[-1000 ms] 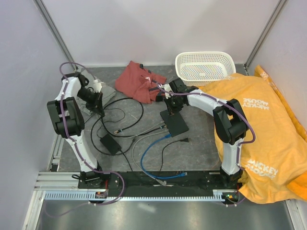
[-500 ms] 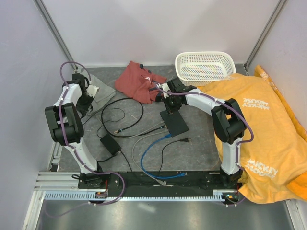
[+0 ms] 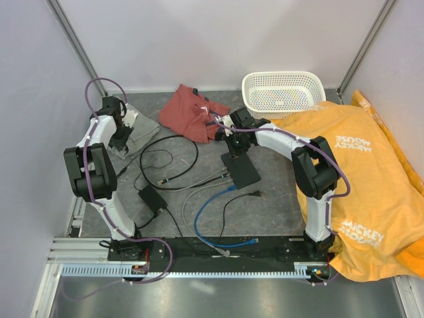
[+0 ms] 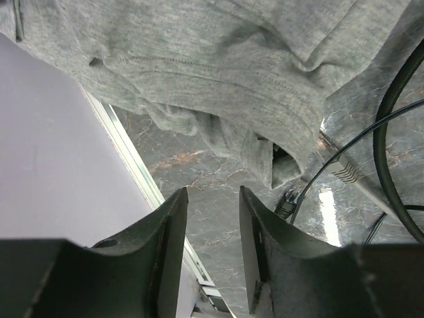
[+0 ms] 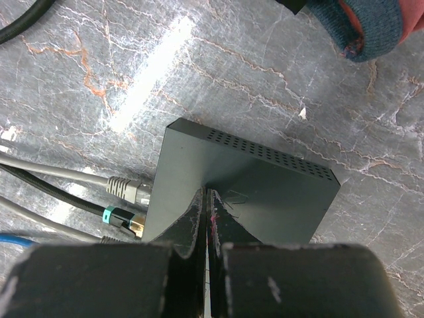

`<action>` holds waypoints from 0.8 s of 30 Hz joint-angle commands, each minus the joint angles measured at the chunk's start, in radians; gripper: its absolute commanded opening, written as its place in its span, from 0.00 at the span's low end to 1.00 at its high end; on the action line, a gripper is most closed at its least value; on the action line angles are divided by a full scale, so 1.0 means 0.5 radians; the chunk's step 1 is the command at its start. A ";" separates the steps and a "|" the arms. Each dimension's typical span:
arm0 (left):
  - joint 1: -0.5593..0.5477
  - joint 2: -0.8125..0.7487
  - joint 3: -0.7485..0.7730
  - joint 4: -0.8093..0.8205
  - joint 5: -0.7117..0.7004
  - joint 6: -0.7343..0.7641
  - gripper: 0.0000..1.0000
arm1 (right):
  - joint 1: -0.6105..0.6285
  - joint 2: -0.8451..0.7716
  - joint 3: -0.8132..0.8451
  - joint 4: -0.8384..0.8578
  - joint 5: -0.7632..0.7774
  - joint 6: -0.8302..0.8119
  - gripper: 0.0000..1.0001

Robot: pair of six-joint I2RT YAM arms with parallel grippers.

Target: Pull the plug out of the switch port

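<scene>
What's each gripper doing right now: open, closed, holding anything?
Left gripper: open, empty, near the grey cloth.
Right gripper: closed, holding nothing, tips at the top of the switch.

A red cloth point(image 3: 192, 114) lies crumpled at the far middle, with a white perforated basket point(image 3: 291, 110) to its right. A big orange cloth point(image 3: 371, 179) printed "Mickey Mouse" covers the right side. A grey cloth point(image 3: 142, 124) sits far left, with a black cord point(image 4: 376, 142) curving just beside it. A small black adapter brick point(image 3: 152, 198) lies nearer, left of centre.
</scene>
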 commanded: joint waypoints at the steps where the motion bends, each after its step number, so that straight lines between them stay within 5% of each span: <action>1: -0.007 -0.142 0.055 0.048 0.013 -0.101 0.45 | 0.030 0.065 0.007 -0.008 0.038 -0.029 0.00; 8: -0.126 -0.170 0.371 -0.098 0.497 -0.380 0.49 | 0.027 0.062 0.007 -0.008 0.044 -0.026 0.06; 12: -0.231 -0.124 0.500 -0.120 0.993 -0.891 0.50 | 0.030 0.029 0.004 -0.020 0.050 -0.032 0.16; 16: -0.280 -0.051 0.415 0.054 1.741 -1.420 0.52 | 0.030 -0.045 -0.021 -0.054 0.053 -0.072 0.22; 24: -0.651 0.250 0.289 0.110 2.237 -1.666 0.53 | 0.030 -0.265 -0.156 -0.207 0.007 -0.167 0.24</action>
